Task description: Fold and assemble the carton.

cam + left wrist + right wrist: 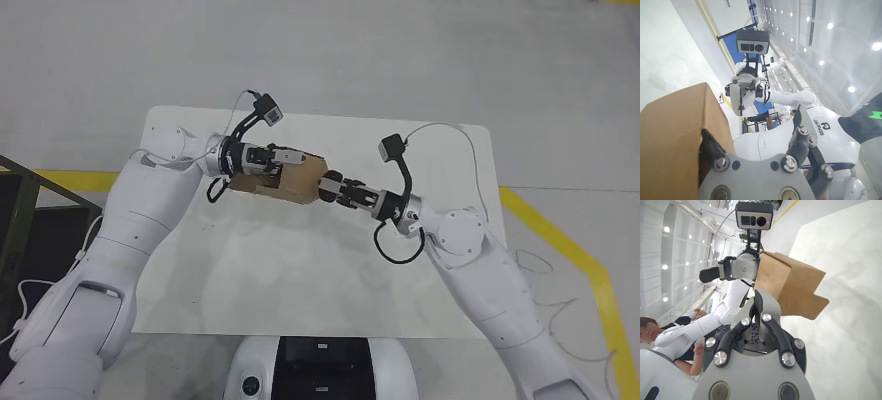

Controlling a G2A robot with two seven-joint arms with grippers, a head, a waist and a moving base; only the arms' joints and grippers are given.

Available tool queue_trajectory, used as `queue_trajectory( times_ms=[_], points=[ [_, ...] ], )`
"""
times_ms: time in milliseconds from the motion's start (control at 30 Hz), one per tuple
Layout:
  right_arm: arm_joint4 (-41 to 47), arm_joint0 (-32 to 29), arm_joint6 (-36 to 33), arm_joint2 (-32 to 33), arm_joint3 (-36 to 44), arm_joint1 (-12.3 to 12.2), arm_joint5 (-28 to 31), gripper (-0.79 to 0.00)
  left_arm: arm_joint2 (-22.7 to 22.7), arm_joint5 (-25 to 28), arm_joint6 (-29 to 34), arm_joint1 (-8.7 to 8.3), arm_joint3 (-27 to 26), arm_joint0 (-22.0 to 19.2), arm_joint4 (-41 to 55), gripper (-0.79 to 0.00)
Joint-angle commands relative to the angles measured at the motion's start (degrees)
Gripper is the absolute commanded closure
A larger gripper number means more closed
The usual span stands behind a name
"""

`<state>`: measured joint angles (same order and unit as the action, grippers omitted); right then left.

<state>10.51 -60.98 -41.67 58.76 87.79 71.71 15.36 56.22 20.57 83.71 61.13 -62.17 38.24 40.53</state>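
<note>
1. Over the far half of the worktop, slightly towards its left edge, top view: the brown carton sits between both arms. It lies lengthwise from left to right, part-formed, with flaps loose at the ends. I can't tell whether it touches the worktop.
2. Same view: the left gripper is on the carton's left end, coming from the left edge side. The right gripper has its tips against the carton's right end, coming from the right edge side.
3. Left wrist view: the carton is close up, with its corner edge facing the camera. The left gripper is spread wide. One finger is tucked into the carton's open end, and the other finger stands free, well clear of the cardboard. It's released, not clamping anything.
4. Same view, farther off past the carton edge: the right gripper has its fingers pressed together, with only a thin dark slit between them.
5. Right wrist view: the right gripper is clenched, with its tips at the near end of the carton. Cardboard lies right against the outer finger. I can't tell whether any flap is pinched between the pads.
6. Same view: the carton's box shape is partly squared up, and one notched flap hangs out over the worktop.
7. Same view, at the carton's far end: the left gripper has one finger splayed away from the carton, and its other side is hidden behind the cardboard.
</note>
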Motion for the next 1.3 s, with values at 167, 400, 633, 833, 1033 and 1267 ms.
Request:
queue_trajectory(
  times_ms=[167,400,633,833,1033,1267],
  points=[
    [0.4,-0.4,0.6,0.9,-0.2,-0.1,0.1,0.000,-0.2,0.5,-0.5,0.34,2.4,0.1,0.6,-0.785],
    [1.0,-2.3,0.6,3.6,-0.1,-0.7,0.8,-0.536,1.3,0.5,-0.5,-0.10,2.1,1.0,0.5,-0.656],
    [1.5,-3.9,0.3,5.7,0.0,-1.1,1.1,-0.529,0.8,1.5,-1.5,0.04,6.2,1.3,-2.2,-0.317],
    [1.9,-5.2,-0.4,6.5,1.6,-1.4,0.8,-0.588,2.2,3.4,-3.4,-0.07,10.1,1.4,-2.1,-0.342],
    [2.9,-5.2,-2.1,5.8,1.8,-1.4,0.9,-0.754,3.3,0.4,-1.6,-0.92,13.2,2.5,-4.7,-0.354],
    [3.3,-4.7,-2.6,4.9,0.9,-1.3,1.4,-0.770,0.3,-1.7,-3.9,-0.21,16.9,1.6,-11.1,-0.265]
  ],
)
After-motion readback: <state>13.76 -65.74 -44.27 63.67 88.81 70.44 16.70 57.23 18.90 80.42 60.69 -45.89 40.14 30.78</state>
